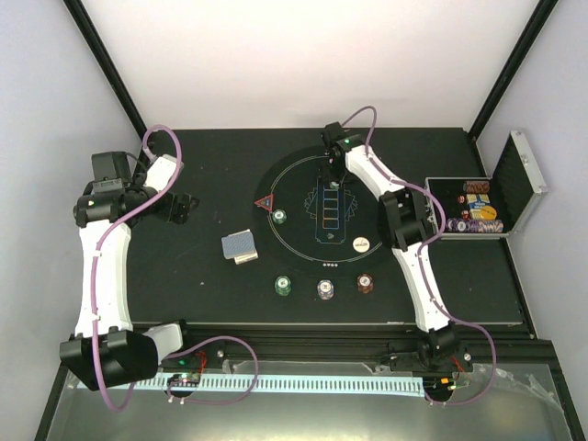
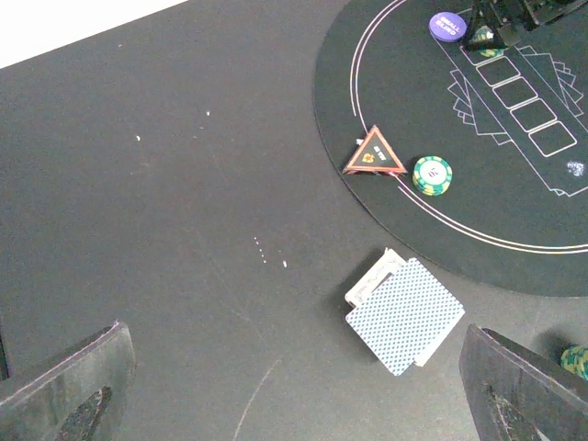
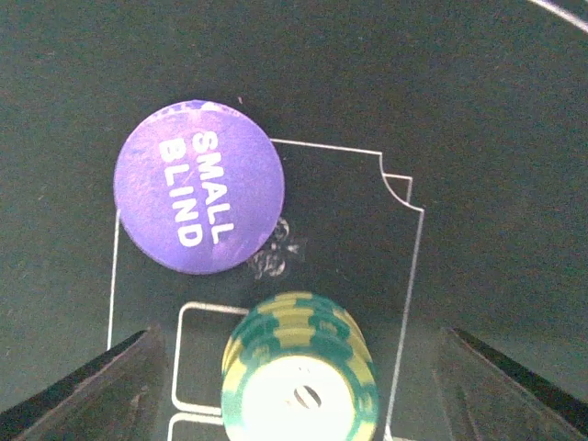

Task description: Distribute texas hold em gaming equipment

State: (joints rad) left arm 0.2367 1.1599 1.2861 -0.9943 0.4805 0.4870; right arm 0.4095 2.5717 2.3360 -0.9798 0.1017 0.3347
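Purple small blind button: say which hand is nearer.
Right. The right hand hangs just beside the button, above a green chip stack; the left hand is far off, near the card deck.

A short green chip stack stands just beside the flat purple button lettered SMALL BLIND.

Tabletop: black and matte, with faint white specks.
Mat: large, round and black with white lines, lying mid-table.
Cards: a grey-blue-backed deck just left of the mat.
Chip row: green chips, white chips and brown-red chips, off the mat's near edge.
Case: silver, lid open, at the right.
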